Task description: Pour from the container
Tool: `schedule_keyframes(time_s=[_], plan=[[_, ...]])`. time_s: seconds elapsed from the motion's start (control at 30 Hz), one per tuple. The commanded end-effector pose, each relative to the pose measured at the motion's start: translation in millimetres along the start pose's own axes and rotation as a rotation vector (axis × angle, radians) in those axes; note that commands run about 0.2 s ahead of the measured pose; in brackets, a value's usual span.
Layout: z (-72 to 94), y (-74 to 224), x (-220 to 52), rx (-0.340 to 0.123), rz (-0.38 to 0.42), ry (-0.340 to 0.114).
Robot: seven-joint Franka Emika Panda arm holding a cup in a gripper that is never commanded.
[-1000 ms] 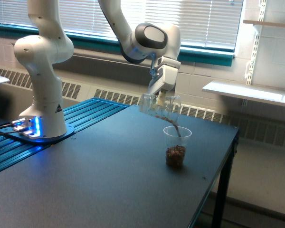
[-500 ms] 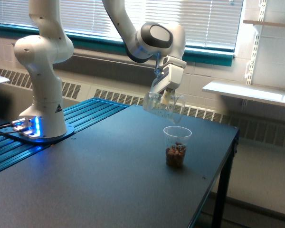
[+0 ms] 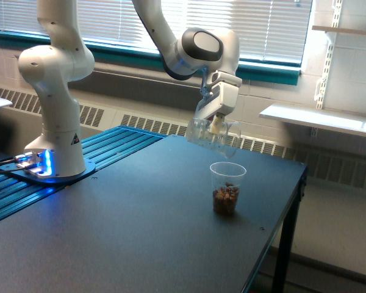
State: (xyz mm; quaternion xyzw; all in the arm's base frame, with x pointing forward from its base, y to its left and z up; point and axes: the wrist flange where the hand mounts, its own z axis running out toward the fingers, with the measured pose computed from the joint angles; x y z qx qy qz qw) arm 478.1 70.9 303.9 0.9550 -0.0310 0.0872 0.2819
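Here the container (image 3: 210, 135), a clear, thin-walled plastic cup with a wide mouth, hangs tipped on its side in the air above the table (image 3: 128, 226), its mouth turned toward the exterior view's right and slightly down. The claw (image 3: 216, 124), white and blocky with pale finger pads, is pinched onto the container's wall from above. No contents can be made out inside the container. Below it and a little toward the exterior view's right, close to it, a narrow tapered clear cup (image 3: 227, 188) stands upright on the table; a small heap of brown, lumpy pieces (image 3: 226, 196) fills its bottom part. The table top is a flat, matte, dark sheet with a straight edge along the exterior view's right, close to the tapered cup, and broad bare surface toward the exterior view's left and front. The arm's glossy white rounded base (image 3: 56, 91) rises from a blue ribbed platform (image 3: 110, 146) at the exterior view's left, well apart from both cups. Behind the table runs a slatted radiator grille (image 3: 146, 125) beneath blinds (image 3: 256, 24).
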Motion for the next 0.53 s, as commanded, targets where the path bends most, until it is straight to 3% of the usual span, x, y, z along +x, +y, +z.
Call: schedule_keyframes(time_s=[0.03,0.53], plan=[[-1.2,8.5,1.3,0.045,0.002,0.017],[13.1,20.5,-11.6,0.134,0.036,0.013]])
